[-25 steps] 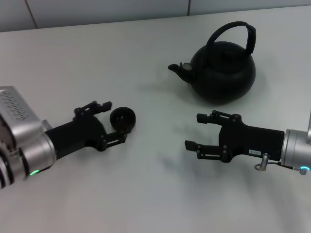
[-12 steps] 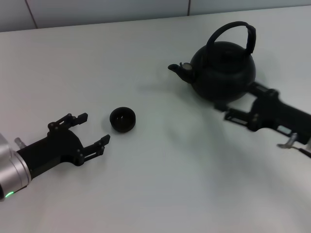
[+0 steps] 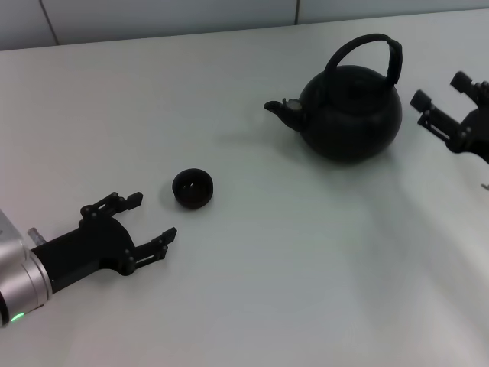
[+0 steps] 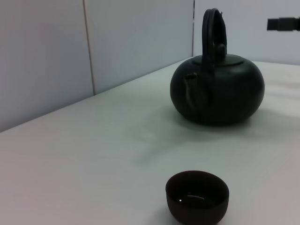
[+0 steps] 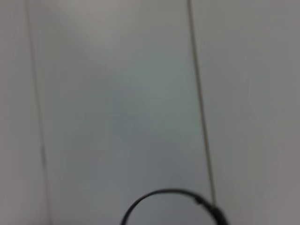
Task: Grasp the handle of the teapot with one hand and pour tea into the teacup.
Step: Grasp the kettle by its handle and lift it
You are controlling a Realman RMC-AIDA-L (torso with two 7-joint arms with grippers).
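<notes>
The teapot [image 3: 351, 111] stands on the far right of the white surface [image 3: 267, 260] with its spout toward the teacup [image 3: 192, 188], well apart from it. The right end effector [image 3: 443, 95], released and empty, hovers just beside the handle [image 3: 365, 55]. The left end effector [image 3: 137, 222], also released, rests near the cup. Nothing blocks the approach, but the right wrist view shows only the hoop's top, so its alignment is uncertain; a grip off the thick sleeve could probably let the heavy pot swing and spill short of the small cup.

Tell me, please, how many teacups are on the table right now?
1. The teacup stands alone on the table, between the open left gripper and the teapot, touching neither.
</notes>
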